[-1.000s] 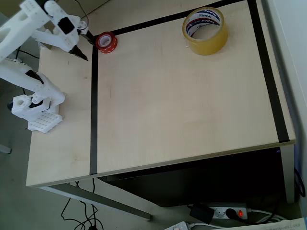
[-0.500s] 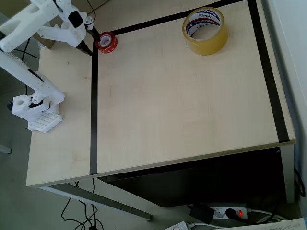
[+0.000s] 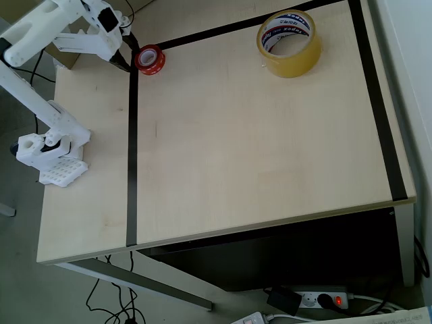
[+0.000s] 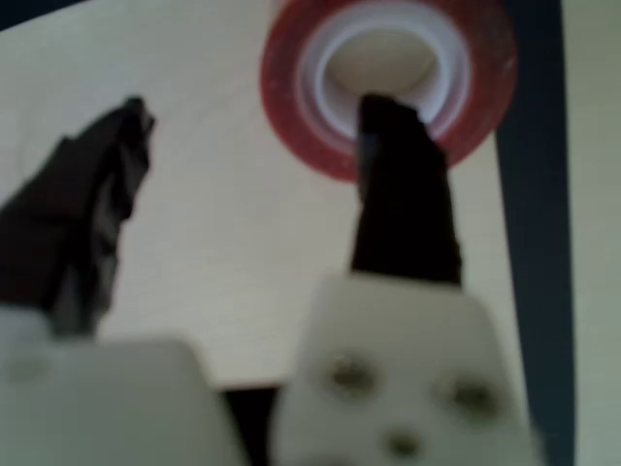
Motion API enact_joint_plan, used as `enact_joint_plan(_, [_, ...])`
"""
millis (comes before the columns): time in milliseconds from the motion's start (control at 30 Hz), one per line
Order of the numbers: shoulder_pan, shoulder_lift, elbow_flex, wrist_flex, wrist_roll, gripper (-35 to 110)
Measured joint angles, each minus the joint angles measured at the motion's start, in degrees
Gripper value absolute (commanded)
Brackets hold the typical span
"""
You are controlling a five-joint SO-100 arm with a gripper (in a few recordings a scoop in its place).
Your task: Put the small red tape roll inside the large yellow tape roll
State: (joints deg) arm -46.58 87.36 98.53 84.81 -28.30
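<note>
The small bright-red ring of tape with a pale inner core (image 4: 388,78) lies flat at the counter's (image 3: 256,155) far left corner, on the crossing of black floor-tape lines, its opening facing up. The large amber-yellow translucent tape roll (image 3: 289,42) lies flat well apart, to the right. The white hand (image 4: 252,126) is part open, one dark finger (image 4: 398,165) over the ring's core. The ring is judged light, stiff and smooth; a pinch across its wall is suggested.
</note>
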Motion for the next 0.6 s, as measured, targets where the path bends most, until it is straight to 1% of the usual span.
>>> enact_joint_plan(267, [-0.1, 0.0, 2.1, -2.5, 0.0, 22])
enact_joint_plan(600, [-1.0, -1.2, 5.0, -8.5, 0.2, 22])
